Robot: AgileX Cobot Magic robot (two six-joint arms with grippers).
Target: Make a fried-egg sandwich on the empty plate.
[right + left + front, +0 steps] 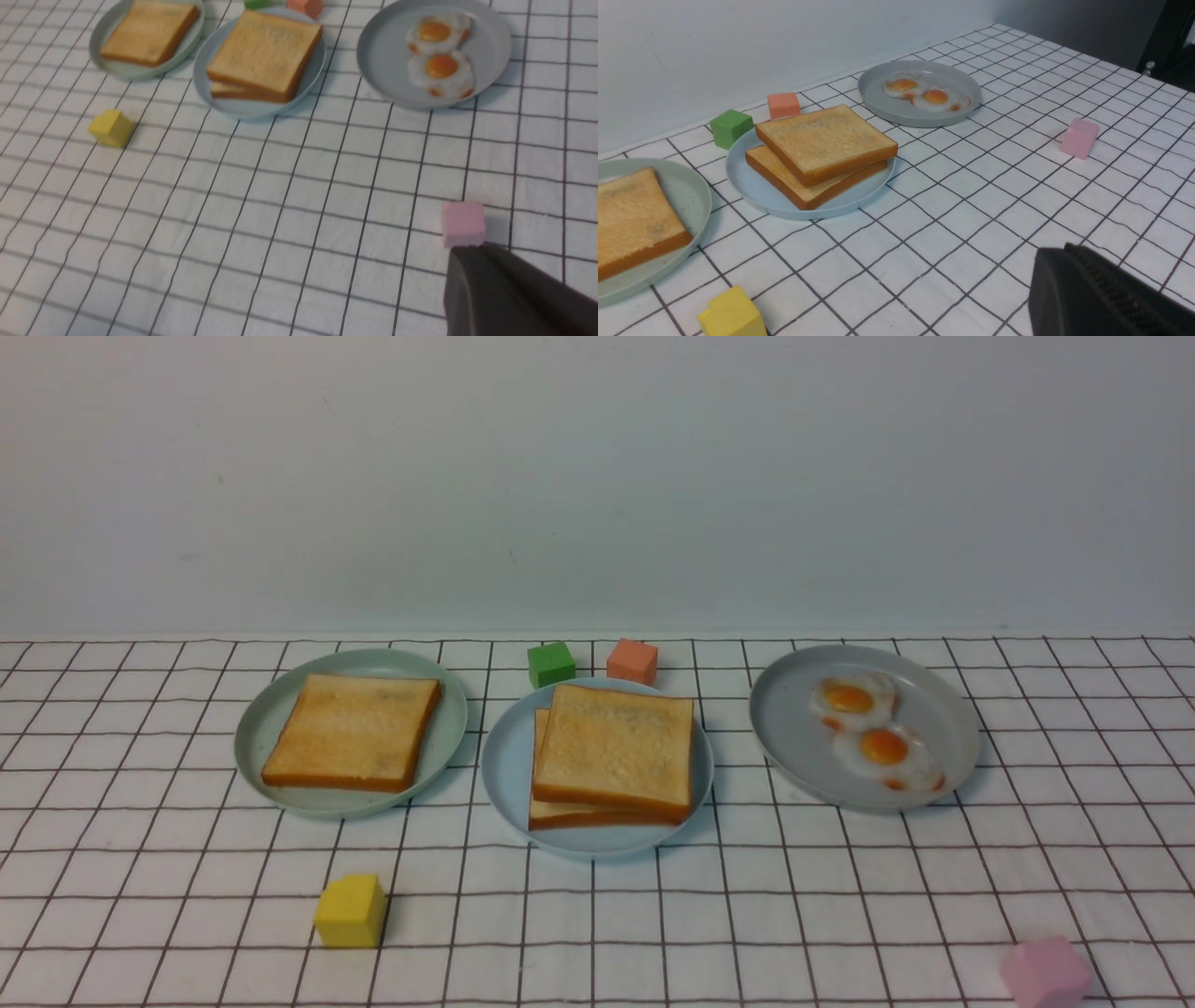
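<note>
The pale sky-blue plate (509, 775) stands in the middle of the cloth and holds two golden-brown toast slices stacked askew, the top slice (616, 747) over the lower slice (579, 816). No egg shows between them. The stack also shows in the left wrist view (824, 140) and in the right wrist view (264, 53). My left gripper (1057, 249) is shut and empty, hanging above bare cloth, well away from the plates. My right gripper (467, 249) is shut and empty, high above the table. Neither gripper shows in the front view.
A grey-green plate (271, 719) on the left holds one toast slice (353, 731). A grey plate (784, 723) on the right holds two fried eggs (873, 728). Green (551, 664) and orange (632, 660) cubes sit behind the blue plate. A yellow cube (350, 911) lies front left.
</note>
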